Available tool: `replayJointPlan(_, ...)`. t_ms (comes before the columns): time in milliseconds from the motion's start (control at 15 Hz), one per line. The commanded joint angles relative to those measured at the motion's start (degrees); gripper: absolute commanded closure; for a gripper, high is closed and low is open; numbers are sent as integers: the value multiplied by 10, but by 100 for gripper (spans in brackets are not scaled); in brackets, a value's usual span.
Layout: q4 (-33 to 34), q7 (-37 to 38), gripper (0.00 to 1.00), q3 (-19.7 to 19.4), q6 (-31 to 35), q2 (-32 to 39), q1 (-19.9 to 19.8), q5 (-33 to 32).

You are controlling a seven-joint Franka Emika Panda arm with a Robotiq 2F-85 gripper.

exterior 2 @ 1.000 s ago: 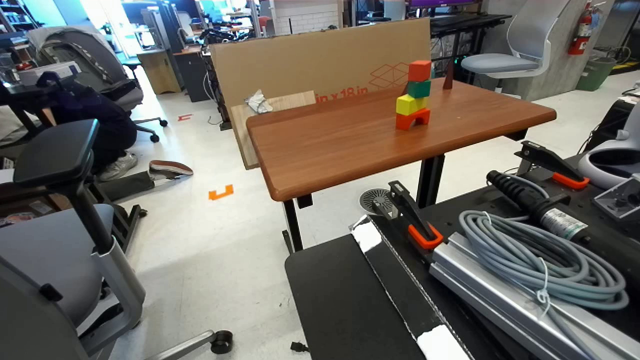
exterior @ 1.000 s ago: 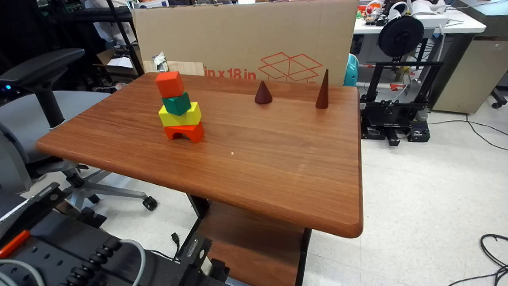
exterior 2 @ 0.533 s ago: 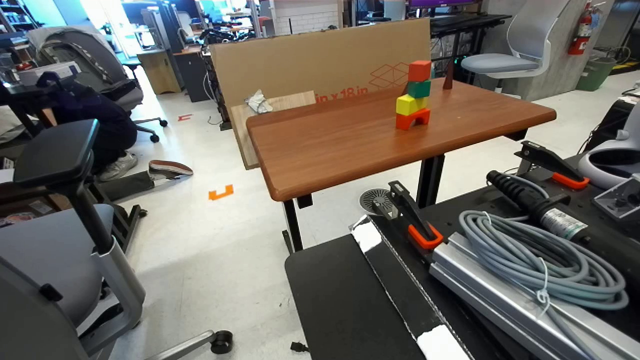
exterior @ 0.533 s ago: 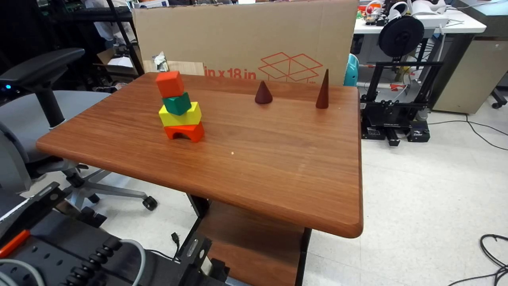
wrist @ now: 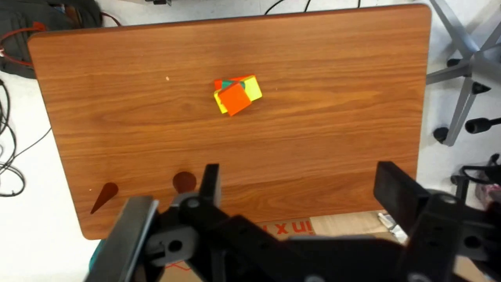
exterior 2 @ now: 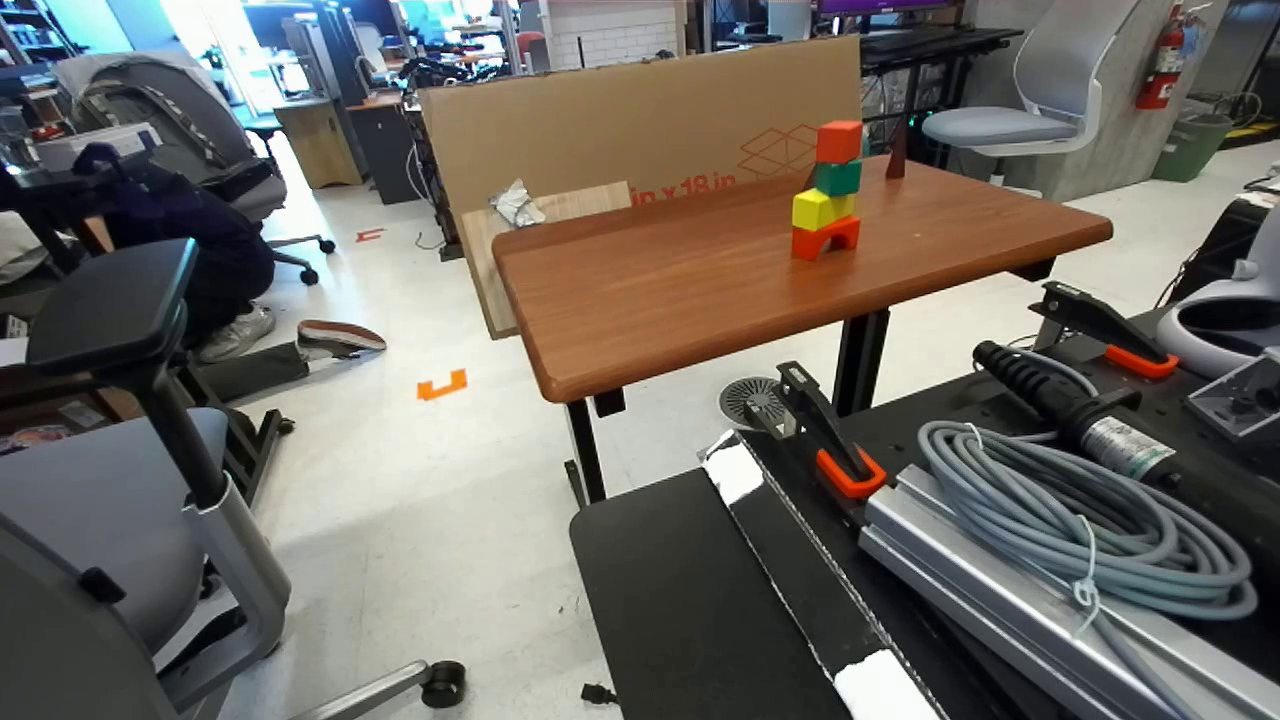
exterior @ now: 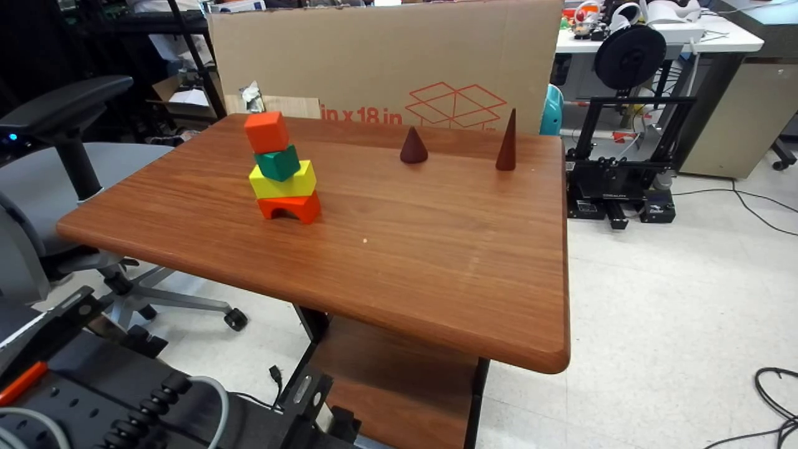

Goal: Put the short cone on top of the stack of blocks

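The short cone (exterior: 414, 147), squat and dark reddish-brown, stands upright on the wooden table near its cardboard-backed edge. In the wrist view the short cone (wrist: 184, 181) lies just outside the left finger. In an exterior view it is mostly or fully hidden behind the stack. The stack of blocks (exterior: 283, 182) has an orange bridge, a yellow block, a green block and an orange cube on top. It also shows in an exterior view (exterior 2: 822, 210) and from above in the wrist view (wrist: 235, 98). My gripper (wrist: 300, 166) is open and empty, high above the table; neither exterior view shows it.
The taller, slimmer brown cone (exterior: 508, 149) stands near a table corner; it also shows in the wrist view (wrist: 105, 196). A large cardboard sheet (exterior: 374, 56) stands along one table edge (exterior: 436, 262). An office chair (exterior: 81, 174) is beside the table.
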Motion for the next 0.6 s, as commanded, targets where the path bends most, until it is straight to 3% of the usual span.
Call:
replayJointPlan(0, 50, -12, 0, -11, 35, 76, -10, -38)
replayJointPlan(267, 93, -55, 0, -19, 62, 149, -18, -76)
replayJointPlan(533, 128, -102, 0, -18, 99, 208, -32, -54)
